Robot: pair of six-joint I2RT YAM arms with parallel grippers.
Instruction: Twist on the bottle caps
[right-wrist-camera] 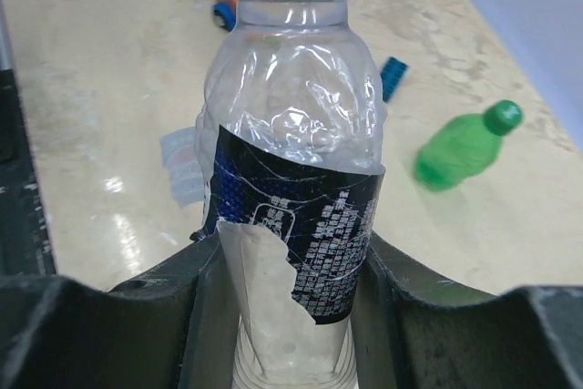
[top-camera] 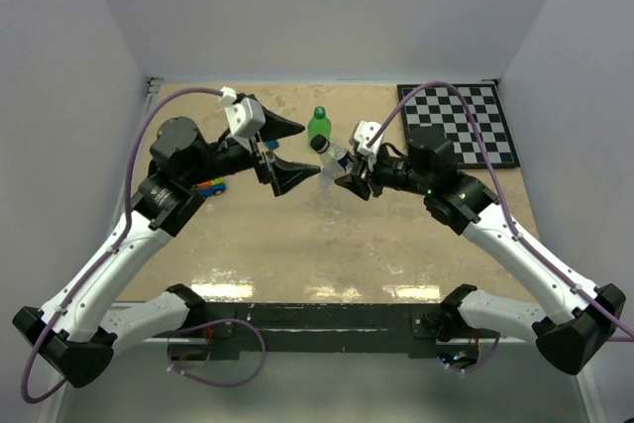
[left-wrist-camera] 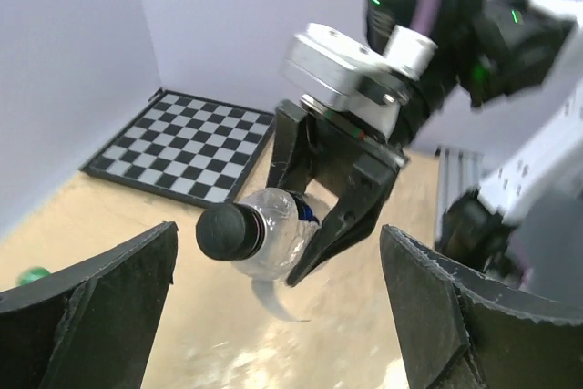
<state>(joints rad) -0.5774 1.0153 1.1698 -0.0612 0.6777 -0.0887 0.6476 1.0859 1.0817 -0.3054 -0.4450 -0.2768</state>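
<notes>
Up off the table (top-camera: 396,245), the right gripper (top-camera: 340,171) pinches the clear bottle (right-wrist-camera: 290,179) around its dark label band. The black cap (left-wrist-camera: 230,231) sits on the neck and points toward the left gripper (top-camera: 309,150), whose jaws are spread wide on either side of the cap, touching nothing. Just behind, the green bottle (top-camera: 318,126) stands on the table with its green cap (right-wrist-camera: 503,116) on. A checkerboard (top-camera: 461,124) lies far right.

Left arm (top-camera: 119,245): elbow bent, wrist turned inward.
Left gripper (top-camera: 310,149): jaws spread wide.
Right gripper (top-camera: 335,173): jaws clamped, facing left gripper.
</notes>
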